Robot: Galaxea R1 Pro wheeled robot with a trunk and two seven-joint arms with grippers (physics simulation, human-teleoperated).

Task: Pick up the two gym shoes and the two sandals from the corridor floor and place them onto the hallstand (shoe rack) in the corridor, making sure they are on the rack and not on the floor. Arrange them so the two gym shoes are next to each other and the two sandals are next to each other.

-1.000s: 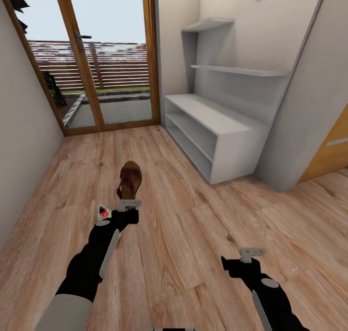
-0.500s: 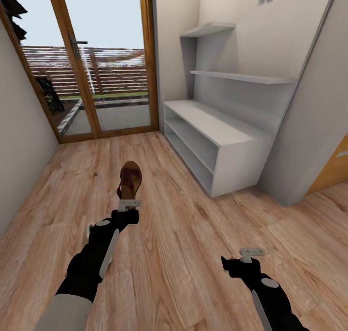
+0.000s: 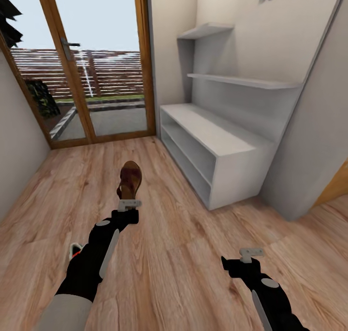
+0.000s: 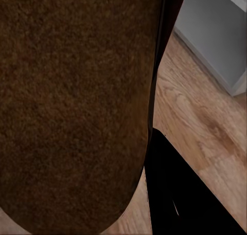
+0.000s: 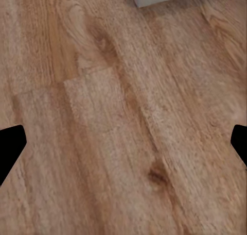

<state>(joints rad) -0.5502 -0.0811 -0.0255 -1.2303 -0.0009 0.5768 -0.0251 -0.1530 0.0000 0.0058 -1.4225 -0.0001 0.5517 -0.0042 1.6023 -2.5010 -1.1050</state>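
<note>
My left gripper [image 3: 129, 204] is shut on a dark brown sandal [image 3: 130, 180], which sticks out ahead of it above the corridor floor [image 3: 193, 244]. The sandal's sole [image 4: 77, 106] sits very close in the left wrist view, beside a black finger [image 4: 180, 199]. A white gym shoe with red accents [image 3: 76, 249] lies on the floor, mostly hidden behind my left forearm. The pale grey hallstand [image 3: 217, 147] stands against the right wall, its shelves bare. My right gripper [image 3: 251, 254] hangs open over bare planks [image 5: 123, 116]. The other shoe and sandal are out of view.
A glazed wooden door [image 3: 92, 74] closes the corridor's far end. A plain wall [image 3: 14, 152] runs along the left. Two staggered shelves [image 3: 241, 82] hang above the hallstand, and an orange-brown door edge [image 3: 336, 186] shows at the right.
The whole view has shifted: the hallstand looks nearer and the gym shoe has slid down and left in the picture. Both arms keep their pose, the sandal still in the left gripper.
</note>
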